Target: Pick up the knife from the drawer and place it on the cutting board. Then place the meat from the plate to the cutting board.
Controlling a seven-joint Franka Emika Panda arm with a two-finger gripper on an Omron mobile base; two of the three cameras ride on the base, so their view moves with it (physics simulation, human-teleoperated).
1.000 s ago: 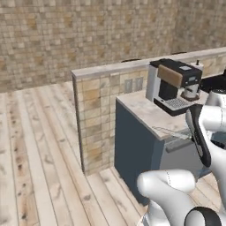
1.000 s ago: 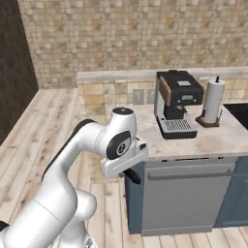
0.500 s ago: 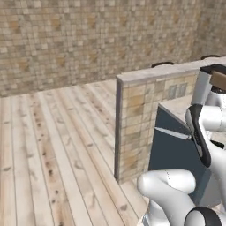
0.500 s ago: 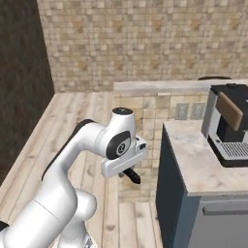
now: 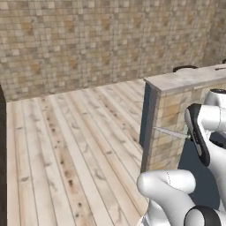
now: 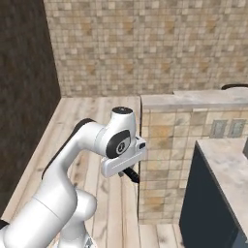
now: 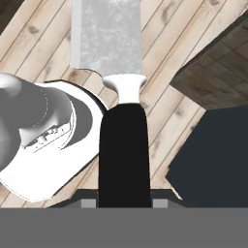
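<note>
My gripper (image 7: pixel 123 203) is shut on the black handle of the knife (image 7: pixel 123 145); the broad silver blade runs up and away over the wooden floor. In the left base view the blade of the knife (image 5: pixel 170 132) sticks out to the left of the hand, in front of the stone counter end. From the right base camera, the gripper (image 6: pixel 127 170) hangs under the white wrist with the knife's dark handle (image 6: pixel 131 176) poking out below. The drawer, cutting board, plate and meat are out of view.
A stone-tiled counter end wall (image 6: pixel 169 160) stands right beside the arm, with a pale countertop (image 6: pixel 227 164) and dark blue cabinet (image 6: pixel 208 208) behind it. Open wooden floor (image 5: pixel 66 145) spreads to the left up to a brick wall (image 5: pixel 88 39).
The whole scene has slid to the right in both base views, so the camera has moved; the coffee machine has left the pictures. The knife stays gripped the same way.
</note>
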